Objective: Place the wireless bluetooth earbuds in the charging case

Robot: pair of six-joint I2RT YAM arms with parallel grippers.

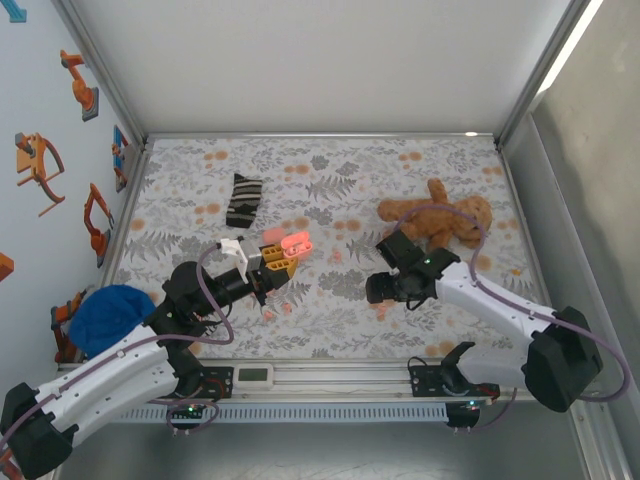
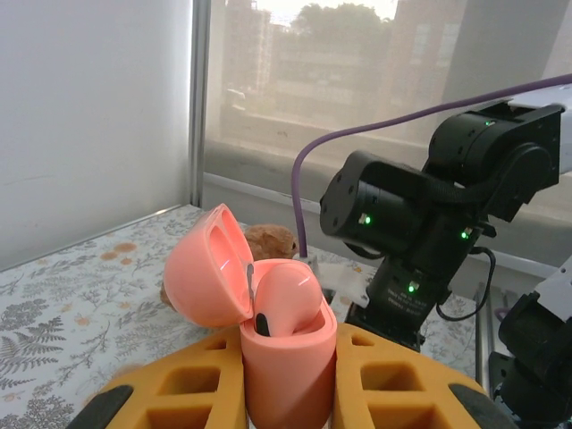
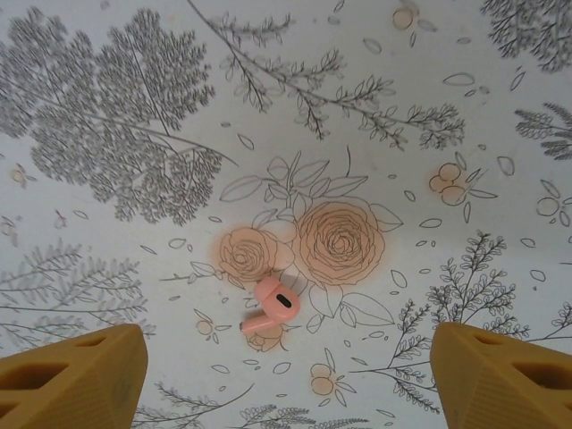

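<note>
Left pincer (image 2: 288,380) clenched on open pink charging case (image 2: 284,313); right pincer (image 3: 286,380) released, astride one earbud (image 3: 273,307).

L gripper (image 2: 288,384) clamped, R gripper (image 3: 286,375) spread wide.

Count at this moment.
- Arms: 2, the left arm (image 1: 110,378) and the right arm (image 1: 500,308).
- Case (image 2: 288,357): 1, pink, lid open.
- Earbuds (image 3: 271,307): 2 certain, pink. The top view has a few more pink specks, but they are too small to tell from the print.
- Sock (image 1: 244,201): 1, striped.
- Teddy (image 1: 440,220): 1, brown.
- Blue bundle (image 1: 108,317): 1.
- Floral cloth (image 1: 330,170): 1.
</note>
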